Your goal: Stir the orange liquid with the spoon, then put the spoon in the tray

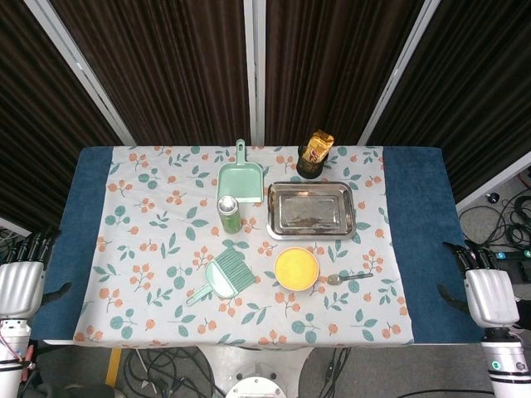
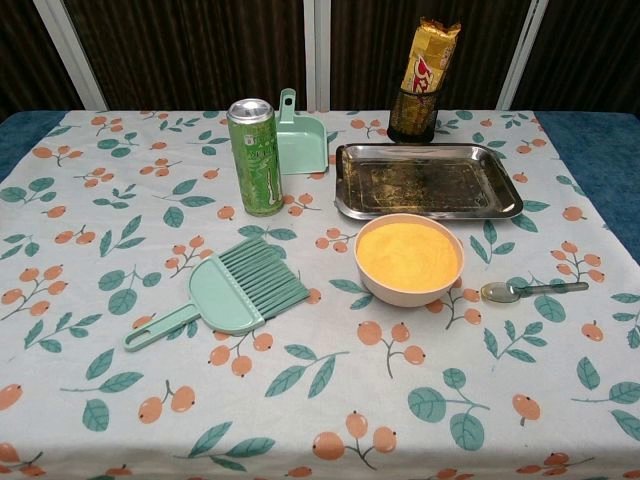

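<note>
A pale bowl [image 1: 296, 269] [image 2: 409, 258] full of orange liquid sits on the floral tablecloth, just in front of a steel tray [image 1: 310, 210] [image 2: 425, 180]. A metal spoon [image 1: 348, 278] [image 2: 530, 291] lies flat on the cloth right of the bowl, its scoop end toward the bowl and not touching it. My left hand [image 1: 21, 278] hangs off the table's left front edge, far from everything and holding nothing. My right hand [image 1: 489, 290] is beyond the right front edge, also holding nothing, with its fingers apart. Neither hand appears in the chest view.
A green can [image 1: 230, 213] [image 2: 255, 156] stands left of the tray. Behind it lies a mint dustpan [image 1: 241, 176] [image 2: 300, 140]. A mint brush [image 1: 224, 278] [image 2: 225, 295] lies left of the bowl. A gold packet in a black cup [image 1: 314, 154] [image 2: 425, 85] stands behind the tray.
</note>
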{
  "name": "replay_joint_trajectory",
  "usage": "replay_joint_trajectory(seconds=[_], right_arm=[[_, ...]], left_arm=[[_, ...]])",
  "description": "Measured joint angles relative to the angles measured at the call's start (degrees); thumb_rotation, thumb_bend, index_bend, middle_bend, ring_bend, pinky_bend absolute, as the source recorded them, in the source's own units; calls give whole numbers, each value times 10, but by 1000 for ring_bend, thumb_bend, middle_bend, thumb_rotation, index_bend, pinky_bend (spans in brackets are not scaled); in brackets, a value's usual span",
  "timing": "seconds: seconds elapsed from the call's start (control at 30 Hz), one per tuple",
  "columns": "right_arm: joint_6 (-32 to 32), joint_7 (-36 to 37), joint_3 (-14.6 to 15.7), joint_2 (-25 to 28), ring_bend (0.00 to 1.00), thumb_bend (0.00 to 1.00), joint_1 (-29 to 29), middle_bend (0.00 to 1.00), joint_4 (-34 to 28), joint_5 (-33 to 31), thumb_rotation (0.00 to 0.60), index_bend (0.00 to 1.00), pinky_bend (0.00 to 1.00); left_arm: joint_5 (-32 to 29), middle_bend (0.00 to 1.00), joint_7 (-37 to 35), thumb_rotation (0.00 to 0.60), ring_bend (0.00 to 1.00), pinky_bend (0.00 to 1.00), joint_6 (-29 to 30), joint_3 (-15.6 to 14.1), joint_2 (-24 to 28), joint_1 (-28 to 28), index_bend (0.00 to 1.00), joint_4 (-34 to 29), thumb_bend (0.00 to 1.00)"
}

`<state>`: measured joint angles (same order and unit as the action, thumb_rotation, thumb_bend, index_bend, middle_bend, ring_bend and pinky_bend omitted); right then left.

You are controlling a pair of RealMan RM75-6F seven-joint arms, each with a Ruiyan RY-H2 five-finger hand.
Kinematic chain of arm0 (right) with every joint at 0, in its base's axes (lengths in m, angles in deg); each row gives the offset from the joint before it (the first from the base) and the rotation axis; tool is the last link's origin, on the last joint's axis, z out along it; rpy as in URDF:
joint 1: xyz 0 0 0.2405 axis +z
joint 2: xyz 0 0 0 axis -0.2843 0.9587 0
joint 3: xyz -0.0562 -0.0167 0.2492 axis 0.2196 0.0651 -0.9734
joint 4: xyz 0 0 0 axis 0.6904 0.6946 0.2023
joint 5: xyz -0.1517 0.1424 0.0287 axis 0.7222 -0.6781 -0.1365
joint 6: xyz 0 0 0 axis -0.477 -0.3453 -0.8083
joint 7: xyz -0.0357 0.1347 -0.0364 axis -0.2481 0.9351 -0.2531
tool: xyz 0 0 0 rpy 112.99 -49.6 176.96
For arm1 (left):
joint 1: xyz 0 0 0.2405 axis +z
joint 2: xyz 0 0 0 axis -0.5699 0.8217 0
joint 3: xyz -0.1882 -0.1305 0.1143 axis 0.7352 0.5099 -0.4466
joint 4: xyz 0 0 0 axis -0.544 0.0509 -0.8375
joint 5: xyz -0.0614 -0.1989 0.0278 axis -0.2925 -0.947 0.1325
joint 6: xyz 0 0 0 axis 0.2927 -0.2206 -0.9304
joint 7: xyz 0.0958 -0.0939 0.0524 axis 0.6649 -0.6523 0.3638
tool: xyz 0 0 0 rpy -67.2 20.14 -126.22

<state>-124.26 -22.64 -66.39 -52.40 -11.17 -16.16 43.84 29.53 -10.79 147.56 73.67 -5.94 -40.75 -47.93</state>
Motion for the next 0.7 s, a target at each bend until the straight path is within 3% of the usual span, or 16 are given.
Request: replay_joint_trajectory(seconds=[0.33, 0.43, 0.5, 0.57, 0.7], right_arm=[[-7, 2, 4, 3, 150, 154, -4, 292, -4, 10, 600, 205, 193], [-8, 1, 4, 2, 248, 152, 0, 341, -6, 18, 600, 224, 231], [-7, -6, 3, 1, 398, 145, 5, 416, -7, 26, 600, 251, 370], [-1, -17, 1, -2, 602, 133, 15, 568, -9, 33, 600, 284, 603], [34, -42, -1, -9, 851, 129, 41, 792, -13, 41, 600, 354, 888]], left_arm=[[-4, 157, -3, 600, 120, 183, -9, -5, 2, 2, 162, -2, 0], [-4, 157, -4, 600, 120, 183, -11, -4, 2, 1, 162, -2, 0], [-5, 157, -5, 600, 120, 183, -11, -2, 1, 0, 162, -1, 0], [-5, 157, -7, 600, 120, 183, -12, -1, 1, -1, 162, 0, 0], [-5, 157, -9, 600, 120, 183, -14, -1, 2, -2, 162, 0, 0]])
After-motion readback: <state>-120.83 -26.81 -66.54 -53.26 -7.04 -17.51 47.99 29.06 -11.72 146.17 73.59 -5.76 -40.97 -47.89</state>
